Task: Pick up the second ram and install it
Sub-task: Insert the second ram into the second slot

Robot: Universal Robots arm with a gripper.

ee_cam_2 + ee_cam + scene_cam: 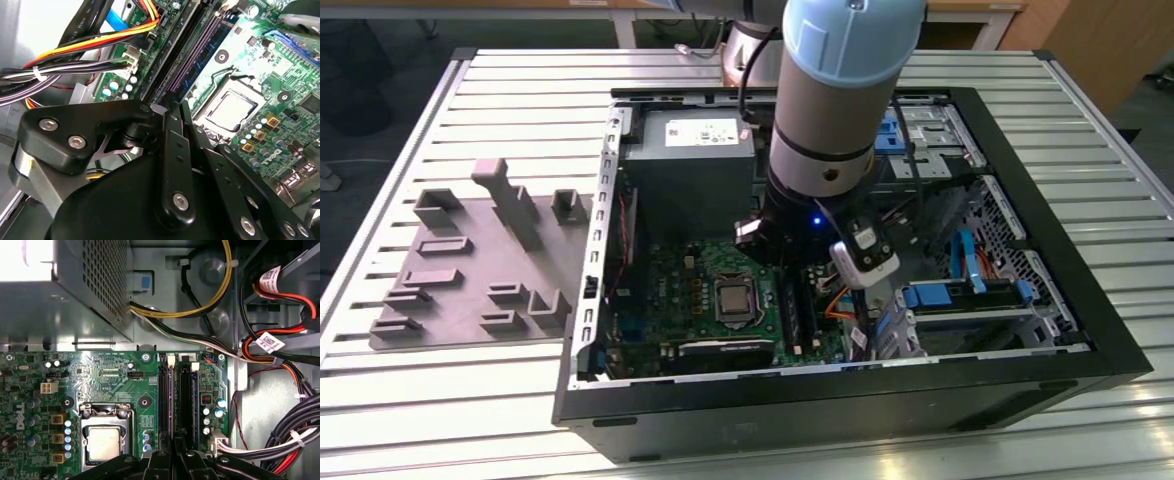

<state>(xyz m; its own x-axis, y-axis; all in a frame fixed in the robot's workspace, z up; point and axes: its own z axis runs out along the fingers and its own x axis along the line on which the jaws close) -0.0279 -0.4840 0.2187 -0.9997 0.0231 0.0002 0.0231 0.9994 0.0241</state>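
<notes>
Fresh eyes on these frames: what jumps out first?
The arm plunging into the open PC case, with its gripper low over the motherboard's memory slots. Next, the bare CPU in its socket beside those slots, and the bundle of coloured cables running past them in the second wrist view. The grey tray sits on the table at the exterior view's left of the case.

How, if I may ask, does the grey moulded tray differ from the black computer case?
The tray is grey, the case black. The tray is a low slab with raised blocks; the case is a deep open box. The arm reaches into the case, not the tray. Both rest on the slatted table.
</notes>
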